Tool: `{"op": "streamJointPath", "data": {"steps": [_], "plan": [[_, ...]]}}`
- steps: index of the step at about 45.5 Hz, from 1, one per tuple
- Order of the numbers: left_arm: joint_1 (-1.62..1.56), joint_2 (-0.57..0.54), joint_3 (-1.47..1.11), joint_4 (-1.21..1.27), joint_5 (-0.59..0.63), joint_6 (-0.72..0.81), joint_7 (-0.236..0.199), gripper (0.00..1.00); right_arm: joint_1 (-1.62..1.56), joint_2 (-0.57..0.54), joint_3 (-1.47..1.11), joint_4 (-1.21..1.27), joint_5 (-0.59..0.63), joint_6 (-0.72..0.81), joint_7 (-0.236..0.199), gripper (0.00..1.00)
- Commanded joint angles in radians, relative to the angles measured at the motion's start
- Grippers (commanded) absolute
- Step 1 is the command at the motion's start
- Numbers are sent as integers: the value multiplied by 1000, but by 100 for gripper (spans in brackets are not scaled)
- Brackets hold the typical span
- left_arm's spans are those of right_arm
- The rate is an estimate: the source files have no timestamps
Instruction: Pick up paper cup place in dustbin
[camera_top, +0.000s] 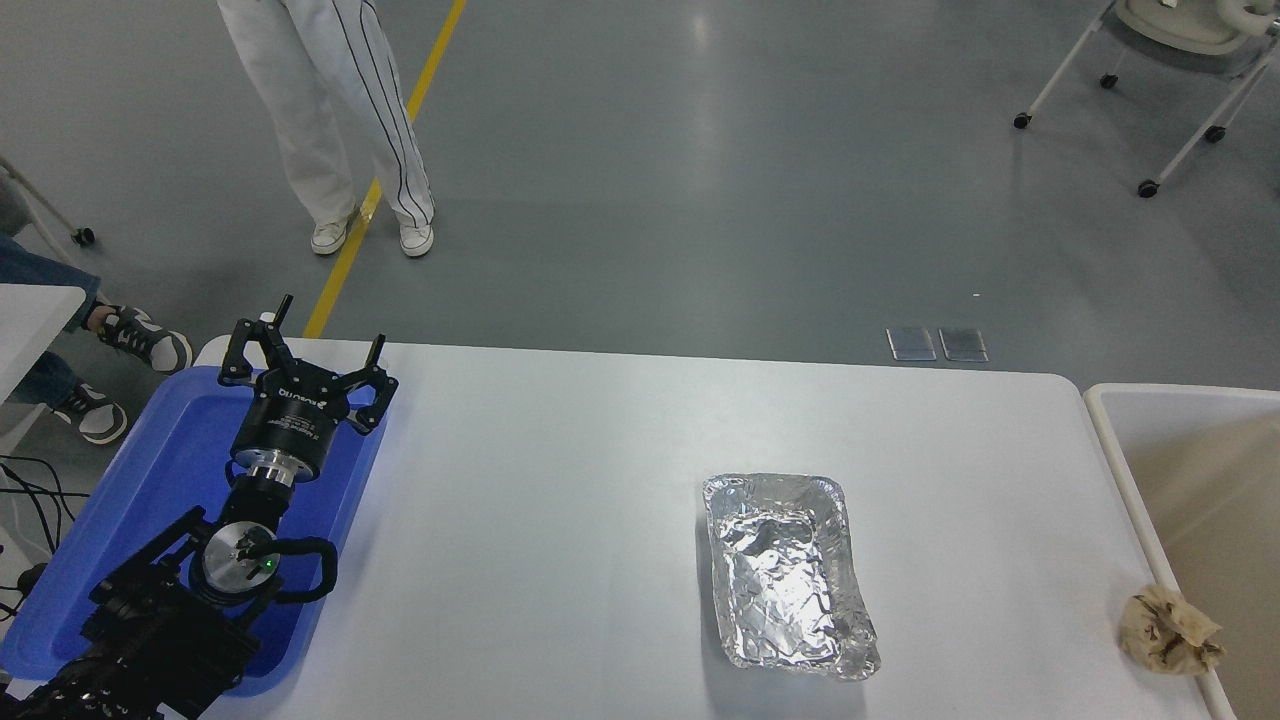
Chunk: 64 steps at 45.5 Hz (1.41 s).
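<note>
Only part of the dustbin (1190, 450) shows, cut off by the right edge beside the white table (560, 480); its beige inside holds nothing that can be seen, and the paper cup is nowhere in view. Against its rim lies a crumpled brown paper ball (1166, 630). Nearer the middle, the foil tray (788, 570) sits empty. Over the blue tray (190, 450) hovers the left gripper (322, 335), jaws apart, its white lettering too small to read. A person's legs (340, 120) stand beyond.
</note>
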Motion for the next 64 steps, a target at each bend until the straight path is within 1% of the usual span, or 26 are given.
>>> {"op": "streamJointPath", "data": {"steps": [1, 9, 14, 21, 29, 30, 34, 38, 41, 57, 58, 60, 62, 63, 64], "plan": [[0, 0, 0, 0, 0, 0, 0, 100, -94, 53, 32, -18, 27, 0, 0, 0], [0, 0, 0, 0, 0, 0, 0, 100, -117, 53, 77, -18, 37, -5, 0, 0], [0, 0, 0, 0, 0, 0, 0, 100, -123, 53, 109, -20, 78, -70, 0, 0], [0, 0, 0, 0, 0, 0, 0, 100, -149, 53, 109, -20, 158, -228, 0, 0], [0, 0, 0, 0, 0, 0, 0, 100, -169, 78, 111, -18, 162, -411, 0, 0], [0, 0, 0, 0, 0, 0, 0, 100, -177, 81, 114, -18, 165, -475, 0, 0], [0, 0, 0, 0, 0, 0, 0, 100, -200, 81, 146, -18, 193, -612, 0, 0], [0, 0, 0, 0, 0, 0, 0, 100, -234, 81, 177, -18, 219, -705, 0, 0], [0, 0, -2, 0, 0, 0, 0, 100, -243, 81, 178, -18, 221, -727, 0, 0], [0, 0, 0, 0, 0, 0, 0, 100, -264, 92, 178, -18, 219, -742, 0, 0], [0, 0, -2, 0, 0, 0, 0, 100, -267, 92, 178, -18, 213, -742, 0, 2], [0, 0, 0, 0, 0, 0, 0, 100, -272, 93, 178, -18, 210, -744, 0, 11], [0, 0, 0, 0, 0, 0, 0, 100, -275, 92, 178, -18, 211, -749, 0, 18], [0, 0, 0, 0, 0, 0, 0, 100, -277, 92, 178, -20, 211, -750, 0, 22], [0, 0, 0, 0, 0, 0, 0, 100, -277, 92, 178, -18, 211, -755, 0, 28]]}}
